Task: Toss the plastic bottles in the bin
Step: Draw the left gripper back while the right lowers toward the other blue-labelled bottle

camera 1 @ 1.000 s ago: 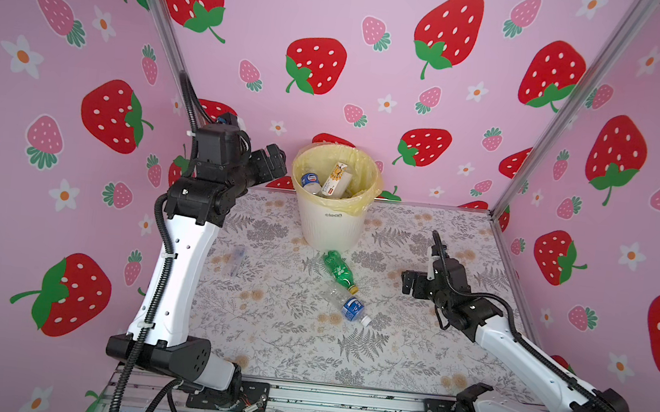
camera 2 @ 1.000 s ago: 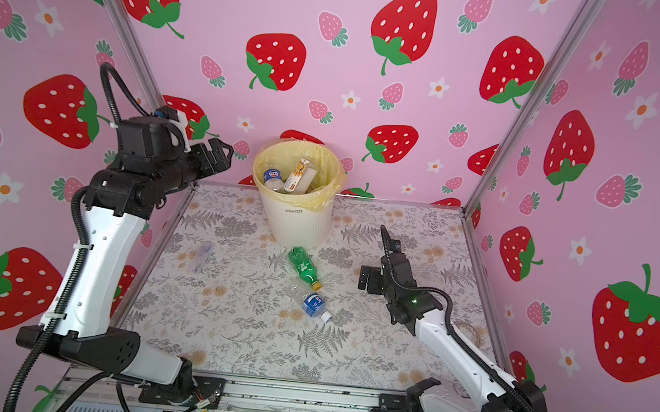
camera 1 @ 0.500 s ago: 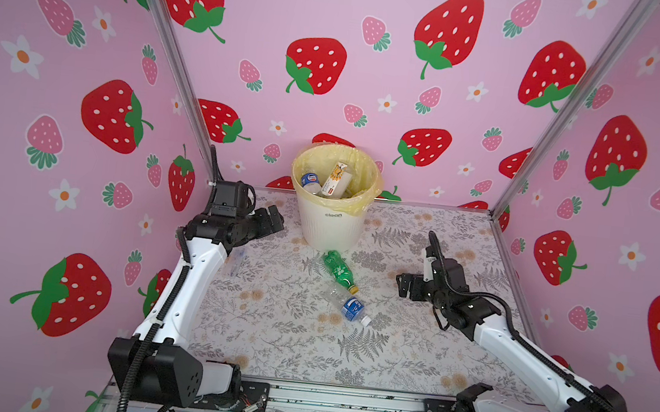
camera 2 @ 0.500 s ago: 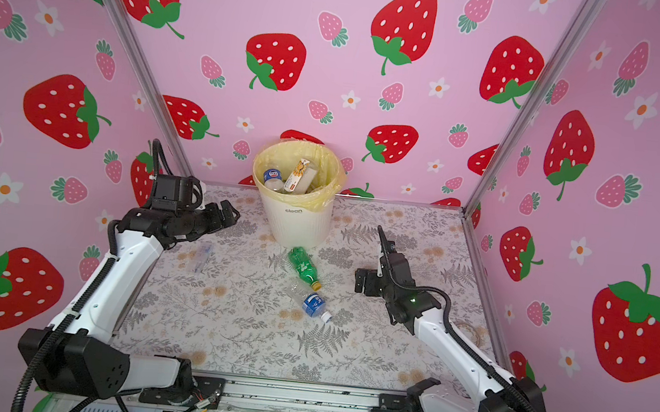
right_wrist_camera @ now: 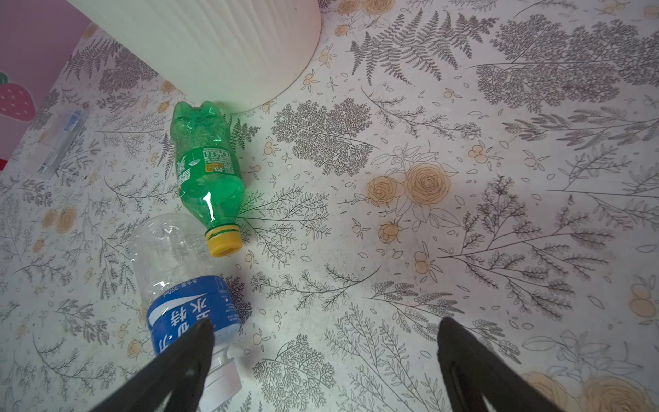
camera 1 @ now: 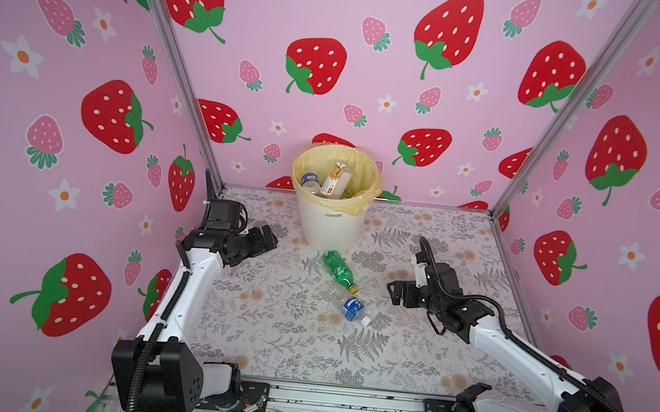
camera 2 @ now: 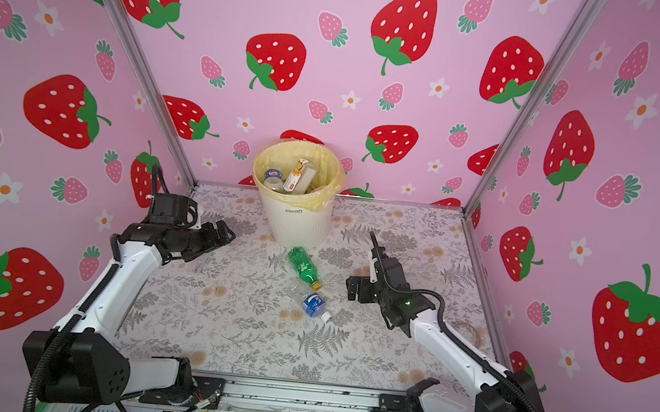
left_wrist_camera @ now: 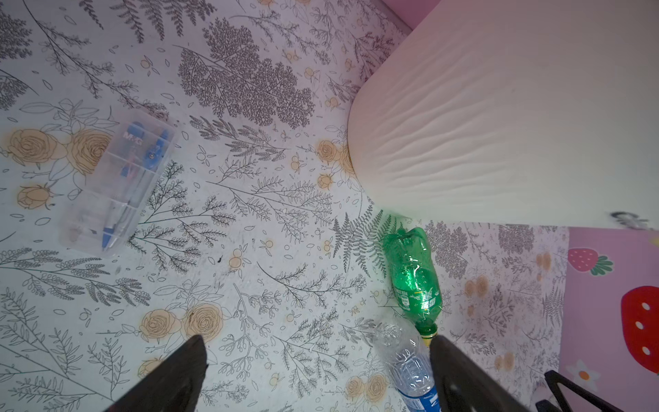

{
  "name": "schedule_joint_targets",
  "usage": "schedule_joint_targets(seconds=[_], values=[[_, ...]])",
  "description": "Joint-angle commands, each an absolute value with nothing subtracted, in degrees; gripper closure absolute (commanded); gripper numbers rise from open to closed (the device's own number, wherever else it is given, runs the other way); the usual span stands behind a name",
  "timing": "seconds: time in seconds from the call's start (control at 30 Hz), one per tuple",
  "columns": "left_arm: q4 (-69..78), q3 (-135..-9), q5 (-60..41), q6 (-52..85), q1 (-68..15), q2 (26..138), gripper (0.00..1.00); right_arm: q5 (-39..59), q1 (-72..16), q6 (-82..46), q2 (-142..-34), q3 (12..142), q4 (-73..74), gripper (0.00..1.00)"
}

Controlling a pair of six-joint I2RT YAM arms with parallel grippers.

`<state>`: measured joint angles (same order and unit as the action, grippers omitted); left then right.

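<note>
Left jaws and right jaws stand spread wide and empty. The green bottle (camera 1: pixel 337 268) and the clear bottle (camera 1: pixel 347 305) lie just beside each other on the tabletop (camera 1: pixel 265 325) before the bin (camera 1: pixel 329 232). Grabbing one may nudge the other rolling away.

It was a staged robot-lab booth: pink strawberry-print walls (camera 1: pixel 338 28) on aluminium posts (camera 1: pixel 179 74) enclosed a floral-covered table (camera 1: pixel 264 334), with robot arms (camera 1: pixel 189 292) bolted to a rail (camera 1: pixel 341 402) along its front edge.

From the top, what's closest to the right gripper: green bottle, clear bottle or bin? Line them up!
1. clear bottle, lying just left of the right gripper.
2. green bottle, behind the clear one.
3. bin, by the back wall.
</note>
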<state>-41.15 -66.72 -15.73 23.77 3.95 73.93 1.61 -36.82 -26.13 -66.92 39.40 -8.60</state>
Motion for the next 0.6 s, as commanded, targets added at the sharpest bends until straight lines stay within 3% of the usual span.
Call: schedule_joint_targets(seconds=[0.0,0.3,0.57], values=[[-42.4,-66.7,-17.3,22.3,4.7,72.4,0.01,0.6,-39.7,-27.2,-67.7,38.5,-7.3,0.01],[-40.0,-65.0,-25.3,25.3,9.2,72.0,0.01,-0.4,-47.2,-29.2,-67.0,35.7,-1.9,0.01],[-38.9,-63.9,-25.3,25.7,9.7,71.4,0.01,-1.2,-50.7,-29.2,-69.4,35.3,0.0,0.01]])
